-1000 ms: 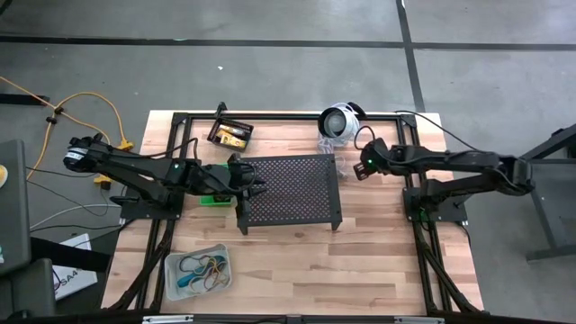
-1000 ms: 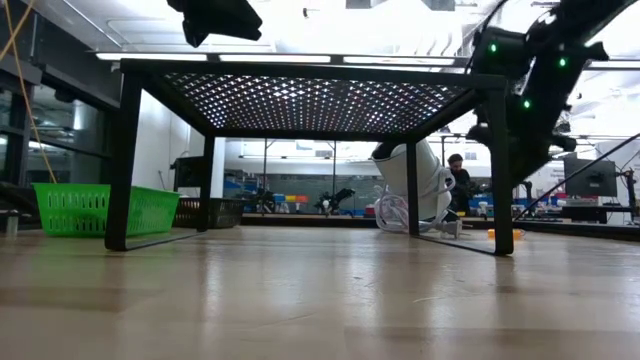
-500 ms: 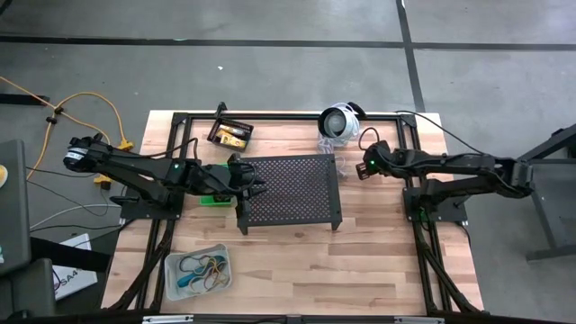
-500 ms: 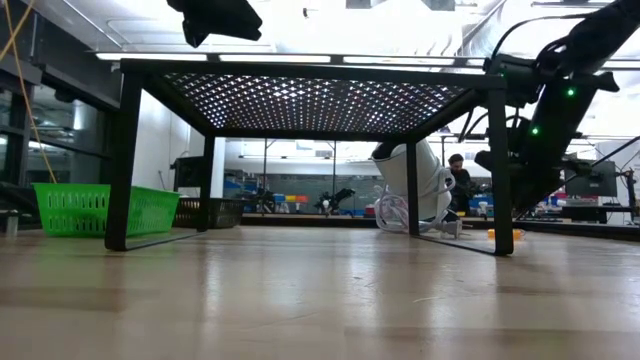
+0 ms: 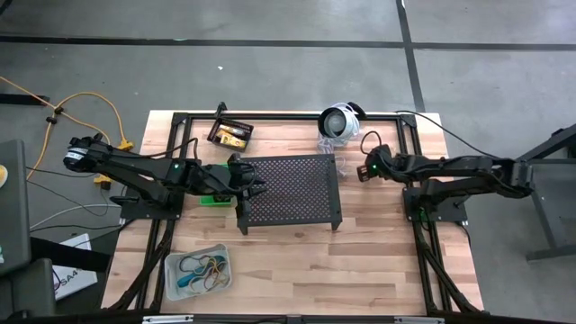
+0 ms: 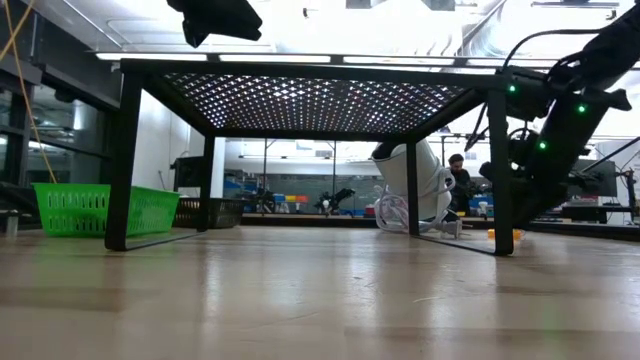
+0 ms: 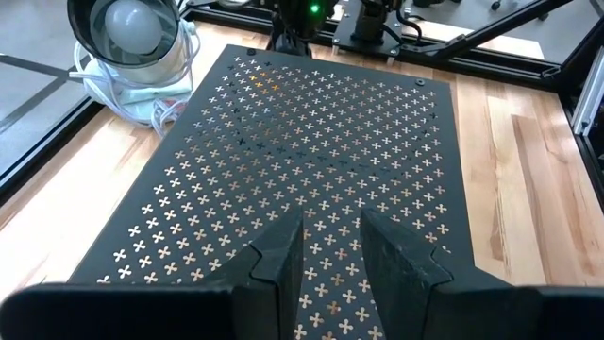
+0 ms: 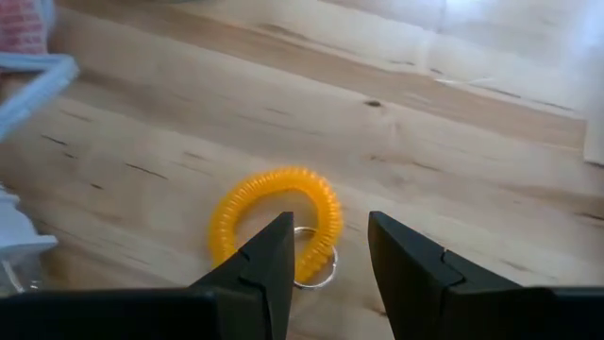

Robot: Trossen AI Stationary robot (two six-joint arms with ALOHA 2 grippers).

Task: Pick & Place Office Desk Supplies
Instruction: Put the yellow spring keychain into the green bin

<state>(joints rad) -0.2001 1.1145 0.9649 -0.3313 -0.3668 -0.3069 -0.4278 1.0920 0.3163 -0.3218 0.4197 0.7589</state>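
An orange coil loop (image 8: 276,215) with a small metal ring (image 8: 310,264) lies flat on the wooden table, to the right of the black perforated stand (image 5: 290,187). My right gripper (image 8: 327,227) hangs open just above it, pointing steeply down, one finger on each side of the loop's ring end, touching nothing. In the low view the loop (image 6: 505,234) shows below this gripper (image 6: 525,190). My left gripper (image 7: 330,222) is open and empty, held high over the stand's left edge (image 5: 255,184).
A clear bin (image 5: 198,270) with several loops stands near the front left. The green bin (image 6: 95,208) sits left of the stand, under my left arm. A black bin (image 5: 230,135) is at the far left. A round white-and-silver device (image 5: 339,121) with cable lies behind the stand.
My right gripper has come down toward the table and the orange coil loop, staying open. My left arm has kept still.
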